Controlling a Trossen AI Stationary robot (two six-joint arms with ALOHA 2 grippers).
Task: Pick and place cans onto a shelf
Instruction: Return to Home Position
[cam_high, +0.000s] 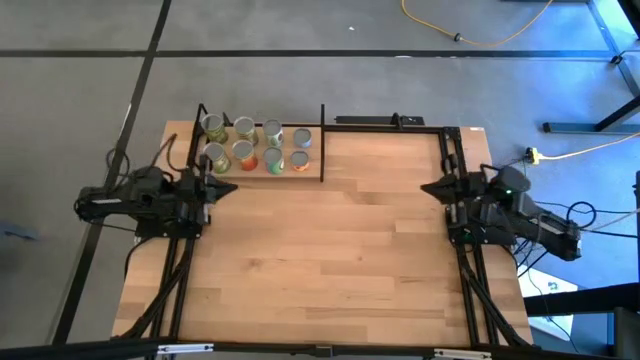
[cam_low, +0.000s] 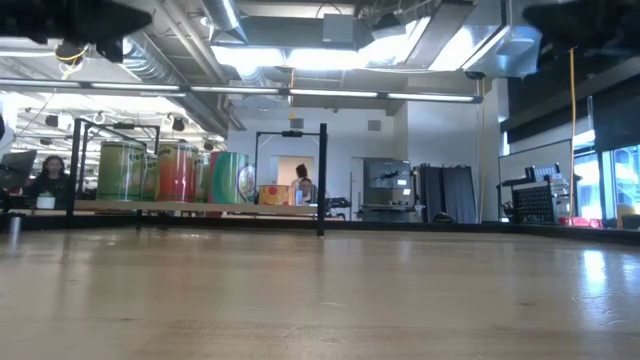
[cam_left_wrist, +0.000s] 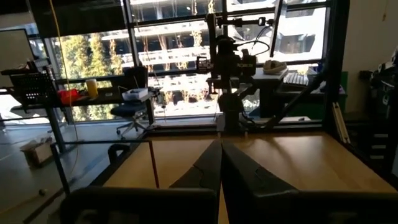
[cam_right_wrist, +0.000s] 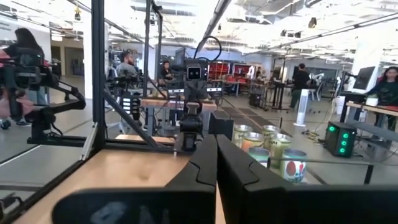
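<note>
the light-wood table runs away from the low camera. about halfway along it the two arms sit at opposite side edges, pointing inward at each other. the left gripper hangs by the left edge, just in front of the shelf's near left corner. its own wrist view shows its two dark fingers pressed together, holding nothing. the right gripper hangs by the right edge, well apart from the shelf. its fingers are likewise together with nothing between them. farther on, at the far left of the table, stands the shelf, a small wood board in a black rod frame. eight cans stand upright on it in two rows of four, close beside one another, silvery tops up. the low view shows green and red labels on them. beyond the table, in the room, a person sits at a desk.
</note>
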